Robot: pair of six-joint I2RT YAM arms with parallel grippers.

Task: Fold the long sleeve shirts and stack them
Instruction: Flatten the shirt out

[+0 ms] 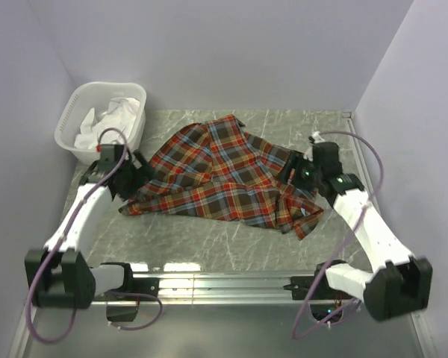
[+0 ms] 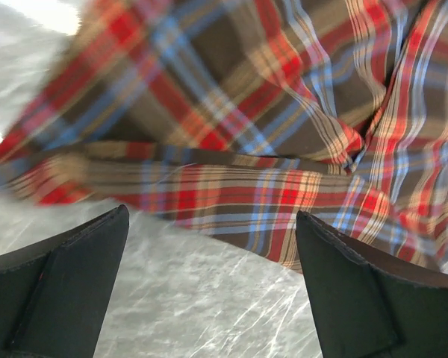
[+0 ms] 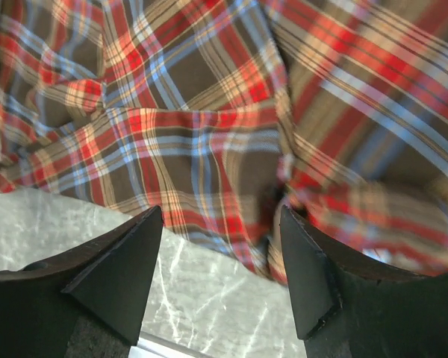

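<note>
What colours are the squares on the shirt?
The plaid shirt has red, orange, blue and brown checks, clearest in the right wrist view.

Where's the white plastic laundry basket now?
The basket sits at the far-left corner of the table in the top view, beyond the left gripper, left of the plaid flannel shirt.

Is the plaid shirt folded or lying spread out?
Spread, not folded: the plaid shirt lies rumpled and loose on the table, edges uneven, left gripper and right gripper open at its sides.
</note>
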